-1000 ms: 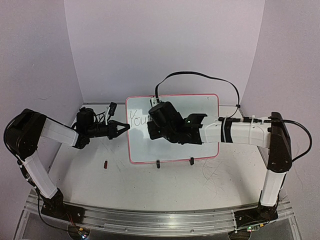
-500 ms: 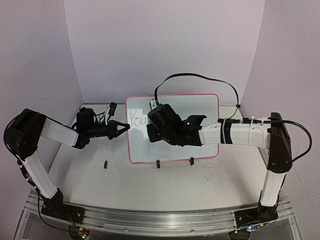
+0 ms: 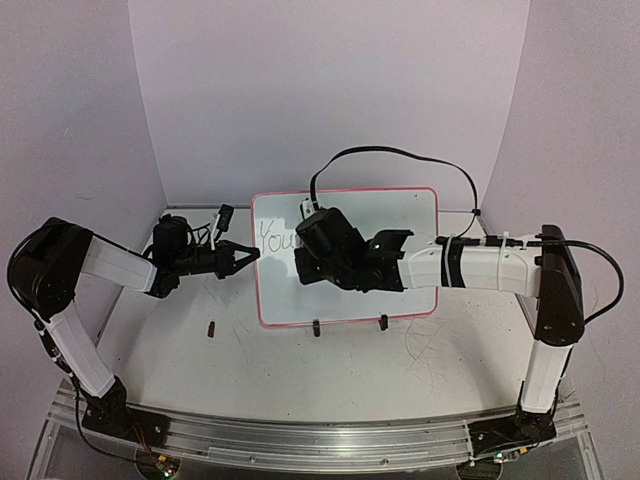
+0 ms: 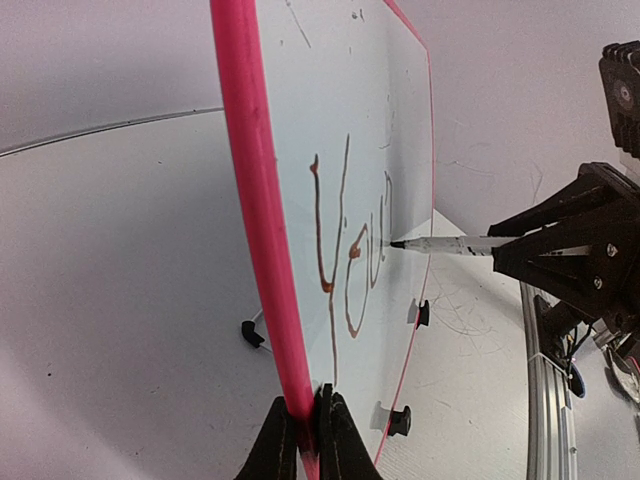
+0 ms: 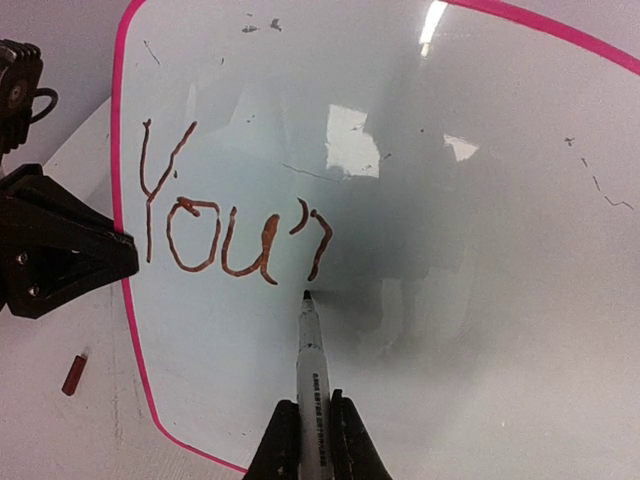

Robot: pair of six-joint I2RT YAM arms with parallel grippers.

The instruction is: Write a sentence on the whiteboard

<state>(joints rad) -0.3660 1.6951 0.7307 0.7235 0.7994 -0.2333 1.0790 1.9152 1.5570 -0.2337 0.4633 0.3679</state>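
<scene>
The left hand (image 4: 305, 405) is clamped shut on the pink-red frame at the left edge of the whiteboard (image 3: 415, 215), which stands upright on two black clip feet (image 3: 316, 327) on the scratched worktop (image 3: 330, 375). The right hand (image 5: 312, 400), closed tight around a thin marker (image 5: 310, 350), faces the front of the board, with the pen sticking straight out past its fingertips.

The pen's tip is at the glossy surface just beyond those fingertips, directly under the last stroke written. The sentence (image 5: 215, 235) is unfinished. It reads "You'" followed by one hooked stroke, in dark reddish-brown lines running from near the left hand toward the pen tip.

From above, the right arm and its wrist cover the middle of the board. Only "You" shows to the left of that hand, and its fingertips and the pen are hidden there. The left wrist camera sees the board almost edge-on, so the letters are squeezed and hard to read. The right wrist camera cuts off the board's right and lower edges, and glare patches and a grey reflection blur the panel beyond the pen.

A small dark red piece (image 5: 73, 373) lies on the worktop below the left hand, too small to identify. A black cable (image 3: 400, 150) loops above the right arm.
</scene>
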